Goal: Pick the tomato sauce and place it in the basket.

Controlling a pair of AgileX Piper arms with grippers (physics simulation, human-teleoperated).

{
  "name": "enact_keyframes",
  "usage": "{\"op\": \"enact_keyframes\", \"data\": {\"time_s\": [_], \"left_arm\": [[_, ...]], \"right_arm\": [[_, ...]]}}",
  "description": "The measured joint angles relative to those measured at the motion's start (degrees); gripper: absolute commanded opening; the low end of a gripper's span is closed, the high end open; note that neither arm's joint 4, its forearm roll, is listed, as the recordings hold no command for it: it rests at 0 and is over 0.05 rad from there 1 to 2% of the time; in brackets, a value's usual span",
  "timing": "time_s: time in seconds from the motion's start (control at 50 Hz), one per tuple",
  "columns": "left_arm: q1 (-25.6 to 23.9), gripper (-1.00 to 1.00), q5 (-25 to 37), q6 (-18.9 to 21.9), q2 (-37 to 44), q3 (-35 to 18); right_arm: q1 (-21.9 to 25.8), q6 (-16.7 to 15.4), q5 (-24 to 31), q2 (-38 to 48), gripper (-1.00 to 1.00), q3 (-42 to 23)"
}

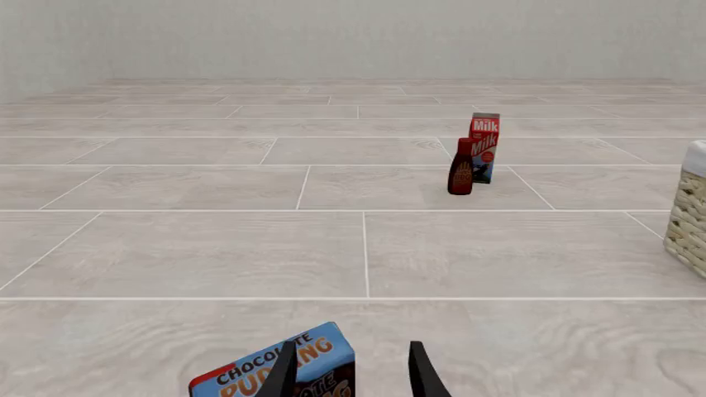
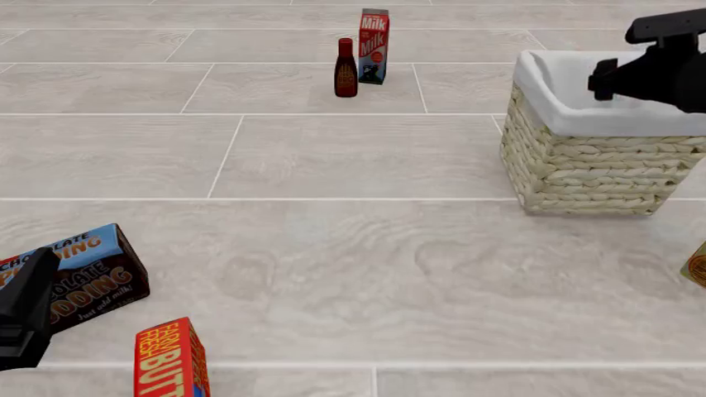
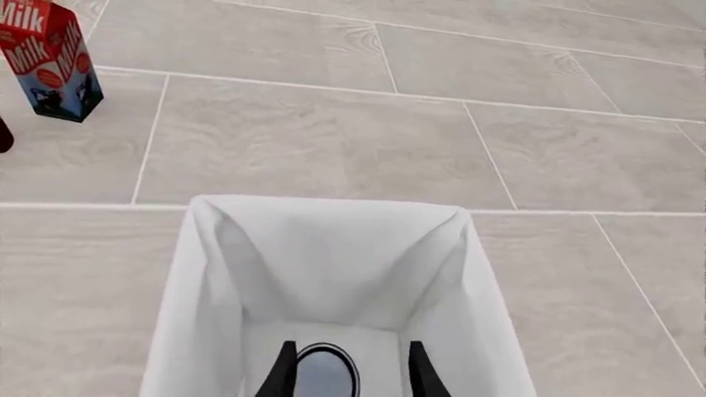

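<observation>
Tiled floor surface. R gripper (image 3: 346, 372) over basket (image 2: 590, 169), fingers apart, empty, tomato sauce (image 3: 326, 372) can inside basket. L gripper (image 1: 350, 372) parted, empty, pudding box (image 1: 281, 368) just beside.

Lighting: bright, even, diffuse | Shadows: faint, soft beneath basket (image 2: 584, 178) and milk carton (image 2: 374, 35) | Glare: none | Focus: sharp throughout | Edges: undistorted renders

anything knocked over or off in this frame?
Only the chocolate pudding box lies flat and skewed near the left gripper. The milk carton and bottle stand upright. The tomato sauce sits below the right gripper fingers inside the basket. Nothing spilled.
</observation>
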Motion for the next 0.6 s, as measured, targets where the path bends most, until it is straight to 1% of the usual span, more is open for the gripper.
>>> {"op": "enact_keyframes", "data": {"time_s": [0.38, 0.6], "left_arm": [[0.0, 1.0, 0.0, 0.0, 0.0, 0.0], [0.0, 1.0, 0.0, 0.0, 0.0, 0.0]], "right_arm": [[0.4, -0.8, 0.4, -2.7, 1.0, 0.3], [0.8, -4.2, -0.8, -5.7, 1.0, 2.3]]}}
